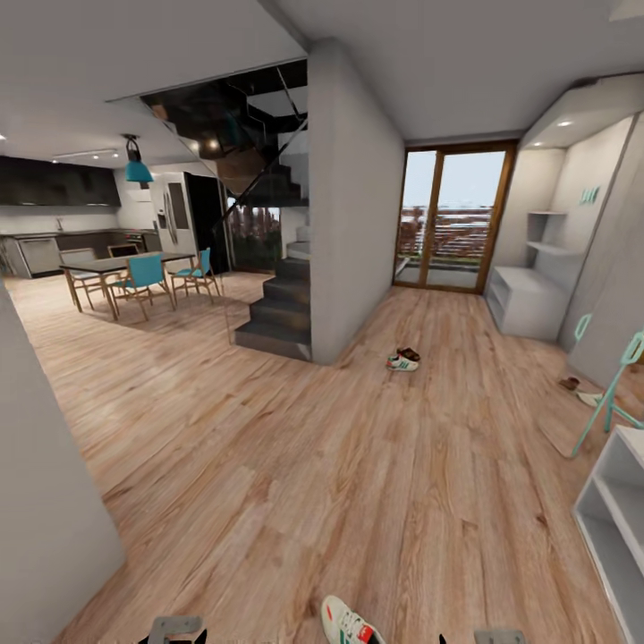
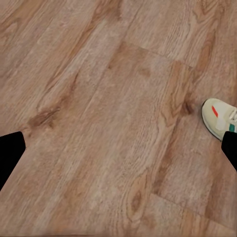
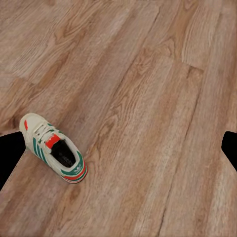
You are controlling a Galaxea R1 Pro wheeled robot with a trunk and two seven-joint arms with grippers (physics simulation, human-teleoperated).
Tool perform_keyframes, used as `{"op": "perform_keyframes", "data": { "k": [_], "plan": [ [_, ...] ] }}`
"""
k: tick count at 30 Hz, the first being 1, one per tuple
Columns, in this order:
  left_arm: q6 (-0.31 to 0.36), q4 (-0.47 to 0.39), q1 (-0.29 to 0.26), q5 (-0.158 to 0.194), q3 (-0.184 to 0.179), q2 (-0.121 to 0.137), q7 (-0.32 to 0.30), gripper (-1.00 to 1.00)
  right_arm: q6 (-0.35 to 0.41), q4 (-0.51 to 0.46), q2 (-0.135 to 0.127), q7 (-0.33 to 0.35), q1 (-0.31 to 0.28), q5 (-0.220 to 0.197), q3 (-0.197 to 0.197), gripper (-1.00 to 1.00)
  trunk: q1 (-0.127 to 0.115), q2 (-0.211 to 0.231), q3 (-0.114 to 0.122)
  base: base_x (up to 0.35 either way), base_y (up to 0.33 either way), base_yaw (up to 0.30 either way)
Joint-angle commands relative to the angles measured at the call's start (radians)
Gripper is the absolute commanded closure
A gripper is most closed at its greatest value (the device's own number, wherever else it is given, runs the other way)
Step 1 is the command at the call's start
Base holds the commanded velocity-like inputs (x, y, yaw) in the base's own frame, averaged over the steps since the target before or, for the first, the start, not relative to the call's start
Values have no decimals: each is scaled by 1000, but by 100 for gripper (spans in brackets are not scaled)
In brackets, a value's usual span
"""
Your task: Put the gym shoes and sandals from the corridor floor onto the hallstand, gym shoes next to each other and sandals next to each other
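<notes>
Open-plan interior, wood-plank corridor floor (image 1: 295, 465) running from a dining set (image 1: 134, 277) and dark staircase (image 1: 282, 309) on your left to a glazed door (image 1: 452, 219) at the far end. The hallstand (image 1: 528, 300), pale grey, sits in the alcove right of that door, with stepped wall shelves above it. A plain white shelf unit (image 1: 617, 510) stands close on your right.

Head view: one gym shoe (image 1: 351, 624) lies at the bottom edge, just ahead of you, between your two arms. A second gym shoe (image 1: 402, 363) lies far down the corridor near the wall corner, touching or just beside a brown sandal (image 1: 410, 354). Another sandal (image 1: 570, 384) lies at the right, near a teal chair leg (image 1: 608, 394).

Right wrist view: the near shoe shows whole, upright on its sole, laces and red tongue label visible. Left wrist view catches only its toe at the frame edge.

Your left gripper (image 2: 118, 153) hangs above bare planks, fingers spread wide, holding nothing. Your right gripper (image 3: 118, 153) hovers likewise, spread wide and empty, the shoe lying near one fingertip. Both point down at the floor.
</notes>
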Motion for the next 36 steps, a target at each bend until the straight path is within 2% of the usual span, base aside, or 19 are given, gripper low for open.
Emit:
{"op": "perform_keyframes", "data": {
  "k": [1,11,17,23,25,33,36],
  "plan": [
    [-2,1,-1,3,6,0,-8,-100,-3,0,0,0,-1,1,0,-100,0,-1,-1,0,-14,270],
    [12,1,-14,3,7,1,-6,-100,-3,-4,1,-1,-1,-1,0,-100,0,-1,-1,0,-3,277],
    [55,-1,-72,3,6,-1,-4,-100,4,-46,3,-1,-14,-2,0,-100,0,-1,-4,0,0,278],
    [178,-4,-170,2,5,-1,-5,-100,26,-69,3,-2,-67,-1,0,-100,0,-1,-8,0,0,278],
    [198,-6,-186,3,5,-1,-5,-100,38,-70,3,-2,-87,-1,0,-100,0,-1,-10,0,0,277],
    [220,-11,-206,6,7,-1,-7,-100,100,-73,2,0,-167,-1,0,-100,0,-1,-15,0,0,275],
    [219,-13,-204,6,8,0,-8,-100,103,-73,2,0,-174,-1,0,-100,0,-1,-17,0,0,266]
  ]
}}
